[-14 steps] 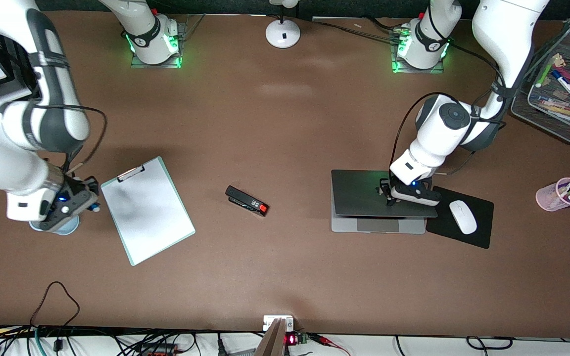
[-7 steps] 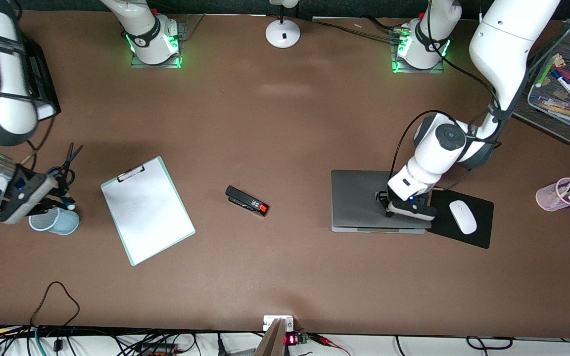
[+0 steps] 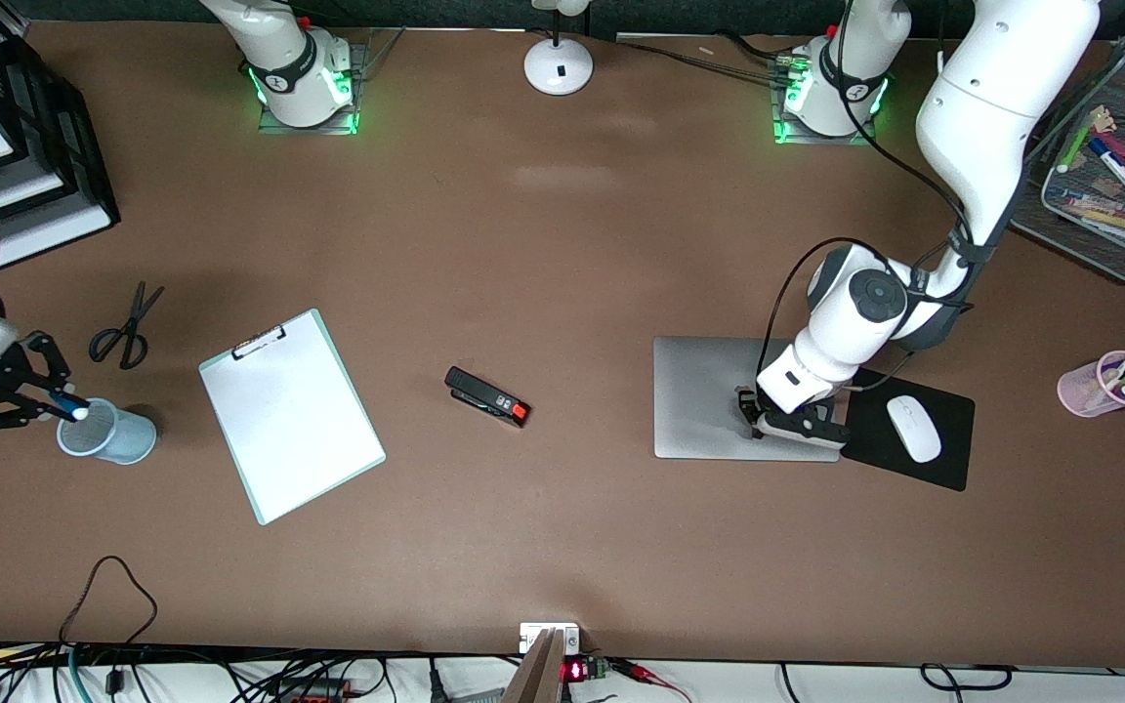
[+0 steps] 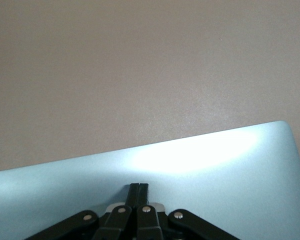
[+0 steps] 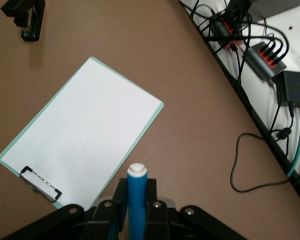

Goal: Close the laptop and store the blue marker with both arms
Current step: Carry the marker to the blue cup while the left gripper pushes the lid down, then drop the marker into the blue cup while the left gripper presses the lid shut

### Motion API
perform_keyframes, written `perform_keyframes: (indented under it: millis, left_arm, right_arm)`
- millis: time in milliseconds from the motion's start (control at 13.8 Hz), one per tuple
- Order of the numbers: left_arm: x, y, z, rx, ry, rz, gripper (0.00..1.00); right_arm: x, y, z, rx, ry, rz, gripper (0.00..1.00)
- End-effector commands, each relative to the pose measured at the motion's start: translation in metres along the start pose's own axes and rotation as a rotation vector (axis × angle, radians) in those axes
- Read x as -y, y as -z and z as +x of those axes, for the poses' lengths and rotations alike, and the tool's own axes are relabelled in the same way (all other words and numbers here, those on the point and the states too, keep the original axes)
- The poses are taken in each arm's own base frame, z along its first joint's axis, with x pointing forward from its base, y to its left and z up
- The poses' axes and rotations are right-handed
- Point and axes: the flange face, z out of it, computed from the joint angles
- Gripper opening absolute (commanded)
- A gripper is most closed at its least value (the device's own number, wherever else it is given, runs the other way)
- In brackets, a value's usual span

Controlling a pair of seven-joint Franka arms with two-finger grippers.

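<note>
laptop [image 3: 709, 395]: lid fully down, flat on table [image 3: 562, 254] toward left arm's end, touching the black mouse pad [image 3: 943, 459] beside it. white mouse [image 3: 914, 428] on that pad.

left gripper [image 3: 750, 410]: fingers pressed together, nothing between them, tips resting on laptop lid near the edge toward the front camera. left wrist view: closed fingers [image 4: 138, 192] against the pale lid [image 4: 230, 175], bare table past the lid's edge.

blue marker [image 3: 69, 406]: clamped in right gripper [image 3: 60, 405] at right arm's end of table, white end pointing out past the fingertips, over the rim of the light-blue mesh cup [image 3: 108, 439]. not yet inside the cup. right wrist view: marker [image 5: 136, 200] pinched between closed fingers [image 5: 151, 192], white cap forward, clipboard [image 5: 82, 132] on table below.

also on table:
- white clipboard with mint-green edge [image 3: 291, 415], just beside the mesh cup, toward table middle.
- black scissors [image 3: 123, 327], farther from front camera than the mesh cup.
- black stapler with red end [image 3: 486, 396], between clipboard and laptop.
- pink cup of pens [image 3: 1109, 383], toward left arm's end, well apart from the mouse pad.
- wire basket of markers [image 3: 1109, 176] at the corner near left arm's base.
- black paper tray [image 3: 25, 146] at the corner near right arm's end.
- white lamp base [image 3: 559, 64] between the two arm bases.
</note>
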Motion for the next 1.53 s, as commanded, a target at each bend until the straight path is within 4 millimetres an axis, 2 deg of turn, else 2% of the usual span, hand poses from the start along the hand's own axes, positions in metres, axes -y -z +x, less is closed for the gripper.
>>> perform_keyframes:
  millis: [0, 363, 654, 726, 1090, 1235, 1453]
  left_arm:
    - [0.001, -0.008, 0.008, -0.022, -0.020, 0.004, 0.00]
    - [0.004, -0.006, 0.009, -0.026, -0.015, 0.006, 0.00]
    - [0.008, 0.021, 0.019, -0.020, -0.023, 0.035, 0.00]
    - [0.007, 0.030, 0.021, -0.005, -0.027, 0.048, 0.00]
    - [0.000, 0.081, 0.030, 0.096, -0.047, 0.128, 0.00]
    - [-0.009, 0.113, 0.032, 0.160, -0.058, 0.172, 0.00]
    - [-0.016, 0.155, 0.028, 0.245, -0.057, 0.231, 0.03]
  right_arm:
    - [-0.010, 0.000, -0.015, -0.098, 0.045, -0.009, 0.00]
    - [-0.019, -0.021, -0.060, -0.233, 0.088, -0.035, 0.00]
    - [-0.023, -0.051, -0.098, -0.329, 0.105, -0.059, 0.00]
    - [-0.023, -0.056, -0.109, -0.342, 0.101, -0.064, 0.00]
    - [-0.020, -0.073, -0.129, -0.370, 0.091, -0.036, 0.00]
    - [-0.018, -0.085, -0.139, -0.393, 0.085, -0.032, 0.00]
    - [-0.016, -0.089, -0.149, -0.418, 0.086, -0.025, 0.00]
